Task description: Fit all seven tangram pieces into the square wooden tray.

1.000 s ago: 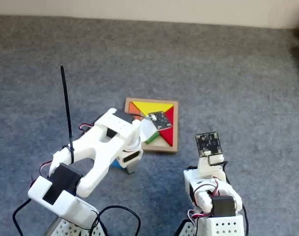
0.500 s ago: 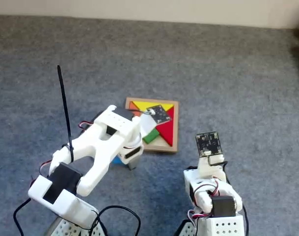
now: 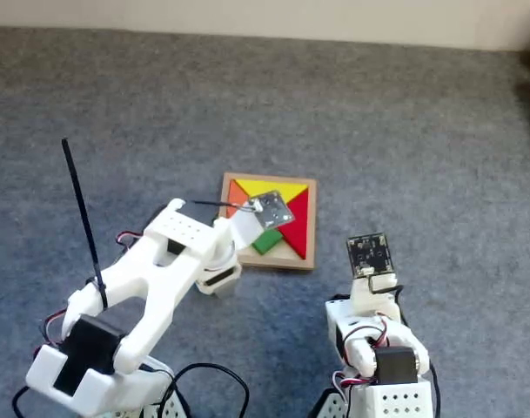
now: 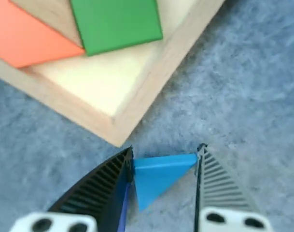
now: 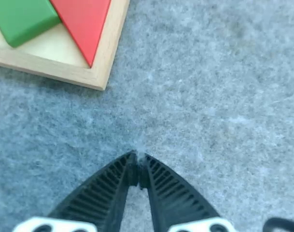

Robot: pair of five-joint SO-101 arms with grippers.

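My left gripper [image 4: 164,155] is shut on a blue triangle [image 4: 159,176], one finger against each side of it, low over the carpet just outside a corner of the square wooden tray [image 4: 161,67]. In the tray lie a green piece [image 4: 115,24] and an orange piece [image 4: 26,36]. In the high view the tray [image 3: 313,228] also holds a yellow triangle [image 3: 286,188] and a red triangle [image 3: 299,218], and the left arm [image 3: 173,261] covers its near left corner. My right gripper [image 5: 138,166] is shut and empty over bare carpet, a short way from the tray's corner [image 5: 101,72].
Grey carpet surrounds the tray on all sides. The right arm's base [image 3: 378,366] stands at the near right. A black cable tie [image 3: 82,218] sticks up from the left arm. A pale wall edge [image 3: 265,17] runs along the far side.
The left arm has swung left and pulled back a little toward its base. The blue piece by the tray's near left corner is now hidden under it. The right arm has not moved.
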